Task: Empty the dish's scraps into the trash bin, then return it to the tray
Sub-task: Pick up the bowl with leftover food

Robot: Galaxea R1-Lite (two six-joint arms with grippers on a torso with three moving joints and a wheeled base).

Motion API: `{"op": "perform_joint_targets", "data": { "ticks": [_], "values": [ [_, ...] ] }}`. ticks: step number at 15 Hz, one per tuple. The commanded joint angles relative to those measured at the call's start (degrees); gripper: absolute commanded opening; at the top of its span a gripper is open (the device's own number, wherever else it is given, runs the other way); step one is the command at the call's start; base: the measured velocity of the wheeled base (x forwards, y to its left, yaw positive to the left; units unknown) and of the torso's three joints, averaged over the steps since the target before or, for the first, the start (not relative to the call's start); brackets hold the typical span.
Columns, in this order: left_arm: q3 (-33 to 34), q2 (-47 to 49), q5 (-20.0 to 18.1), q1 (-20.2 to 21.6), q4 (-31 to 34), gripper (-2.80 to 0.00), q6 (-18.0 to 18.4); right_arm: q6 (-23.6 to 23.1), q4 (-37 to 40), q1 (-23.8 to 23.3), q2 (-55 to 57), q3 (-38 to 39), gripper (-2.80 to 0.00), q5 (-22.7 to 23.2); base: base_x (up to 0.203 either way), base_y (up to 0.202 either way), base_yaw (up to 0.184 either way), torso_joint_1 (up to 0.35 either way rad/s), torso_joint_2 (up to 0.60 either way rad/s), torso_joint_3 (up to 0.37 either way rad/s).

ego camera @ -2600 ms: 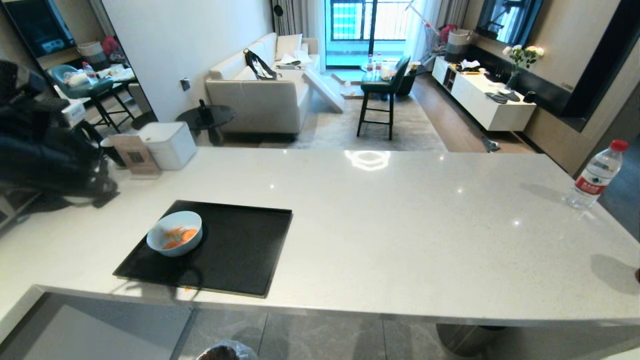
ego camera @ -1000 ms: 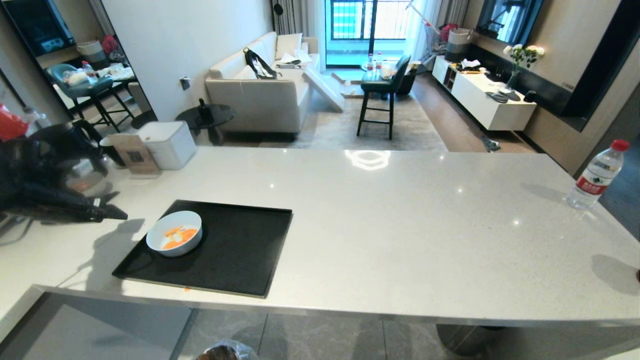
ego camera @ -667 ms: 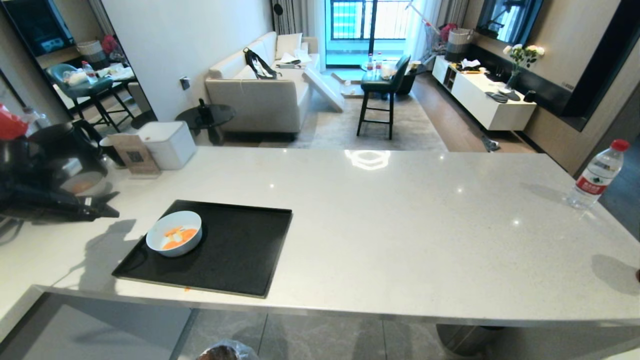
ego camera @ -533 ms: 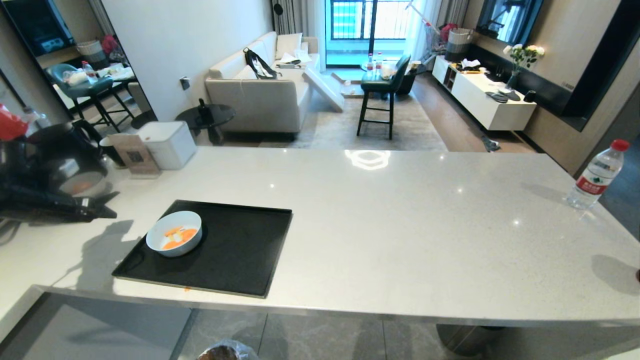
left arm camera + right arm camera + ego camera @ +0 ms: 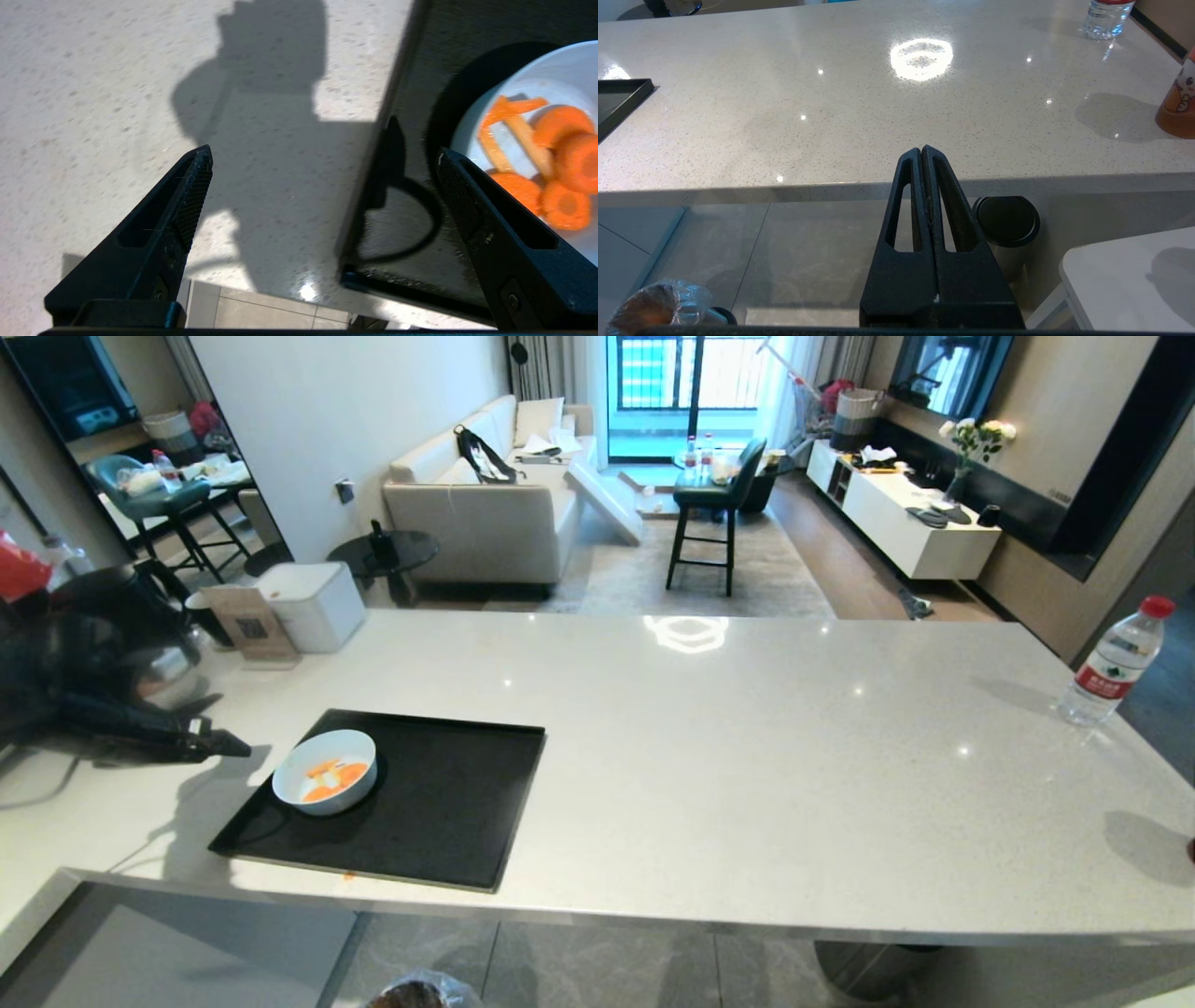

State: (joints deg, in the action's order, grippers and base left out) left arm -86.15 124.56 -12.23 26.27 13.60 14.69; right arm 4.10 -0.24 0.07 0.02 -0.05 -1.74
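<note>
1. The dish (image 5: 325, 772) sits on the near left part of the tray (image 5: 448, 803), which lies flat on the pale speckled worktop (image 5: 747, 756); the dish is upright, white inside and pale blue outside
2. The scraps (image 5: 329, 777) lie inside the dish; in the left wrist view they show as round orange slices and a few thin pale and orange strips (image 5: 551, 158) gathered in the bottom
3. The left gripper (image 5: 219, 739) hangs over the worktop just to the left of the tray, pointing towards the dish; its fingers (image 5: 187, 196) are spread wide and grasp nothing; in the left wrist view one finger stands over bare worktop and the other over the tray beside the dish's rim, apart from it
4. The gripper's shadow falls across the worktop and onto the tray's left edge
5. The right gripper (image 5: 923, 156) is out of the head view; its own camera shows it low, in front of the worktop's near edge, with the fingers pressed together and nothing between them
6. The trash bin (image 5: 415, 991) stands on the floor below the near edge of the worktop, its crinkled clear liner (image 5: 658, 298) showing brownish inside; only its top shows in the head view
7. A water bottle (image 5: 1116, 663) with a red cap stands at the far right of the worktop, well apart from the tray; a steel bin (image 5: 1006, 228) with a black top stands on the floor under the worktop's edge
</note>
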Motion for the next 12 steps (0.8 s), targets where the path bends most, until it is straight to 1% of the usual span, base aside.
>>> {"op": "perform_joint_targets", "data": {
  "ticks": [1,6,8,12],
  "values": [
    [0.5,-0.5,0.0,-1.2,0.2,0.0,0.1,0.0,0.0,0.0,0.0,0.0,-2.8,0.0,0.0,0.0,0.0,0.0,0.0,0.0],
    [3.3,-1.9,0.1,-1.8,0.1,0.0,0.3,0.0,0.0,0.0,0.0,0.0,-2.8,0.0,0.0,0.0,0.0,0.0,0.0,0.0],
    [5.2,-3.1,0.0,-2.4,0.1,0.0,0.3,0.0,0.0,0.0,0.0,0.0,-2.8,0.0,0.0,0.0,0.0,0.0,0.0,0.0],
    [6.4,-3.9,0.0,-3.9,0.1,0.0,0.3,0.0,0.0,0.0,0.0,0.0,-2.8,0.0,0.0,0.0,0.0,0.0,0.0,0.0]
  ]
}}
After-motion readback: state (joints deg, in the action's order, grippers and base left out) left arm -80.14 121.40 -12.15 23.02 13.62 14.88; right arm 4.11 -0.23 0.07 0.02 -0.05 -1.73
